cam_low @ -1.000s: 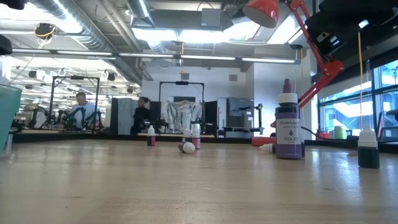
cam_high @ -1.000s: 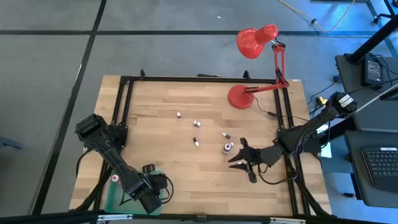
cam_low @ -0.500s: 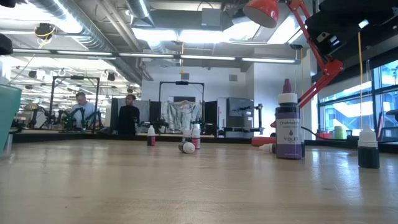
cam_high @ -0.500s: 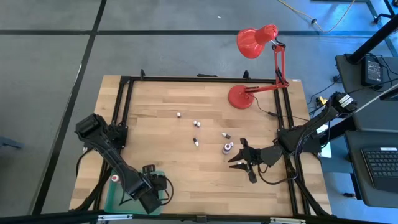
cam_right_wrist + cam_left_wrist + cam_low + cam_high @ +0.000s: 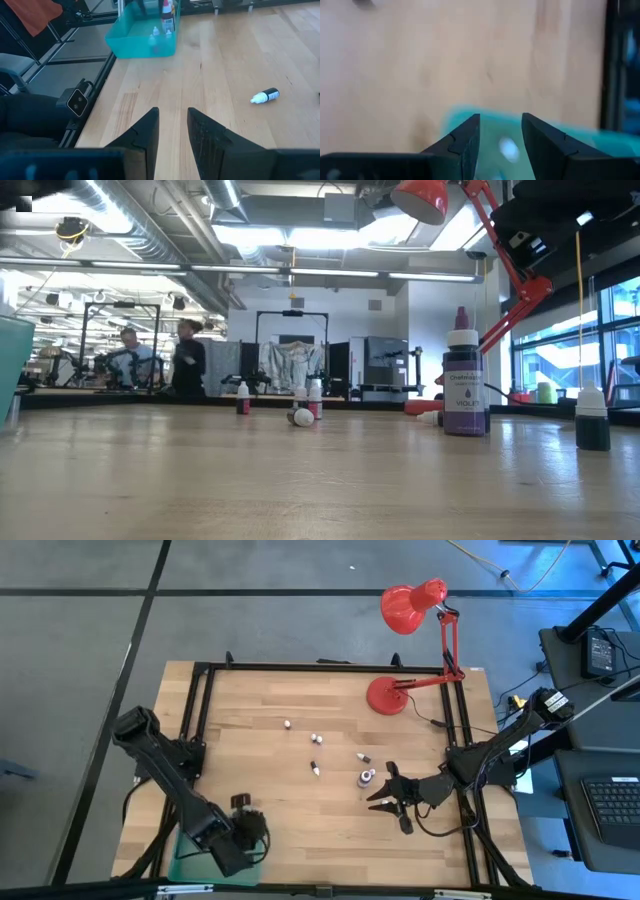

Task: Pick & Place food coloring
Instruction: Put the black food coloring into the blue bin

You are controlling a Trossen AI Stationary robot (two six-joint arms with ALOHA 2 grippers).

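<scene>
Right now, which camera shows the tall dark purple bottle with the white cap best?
The low view: the tall dark purple bottle with the white cap stands upright and large there, its label readable. The high view shows only a tiny purple dot from above, beside the right claw. I cannot make it out in either wrist view.

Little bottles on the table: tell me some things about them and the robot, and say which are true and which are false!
1. The lamp is red. True.
2. The left pincer hangs over the green tray. True.
3. The right pincer is holding a bottle. False: its fingers are apart with nothing between them.
4. Every bottle is in the tray. False: several are out on the wooden table, such as the violet bottle.
5. The violet bottle lies on its side. False: it stands upright.
</scene>
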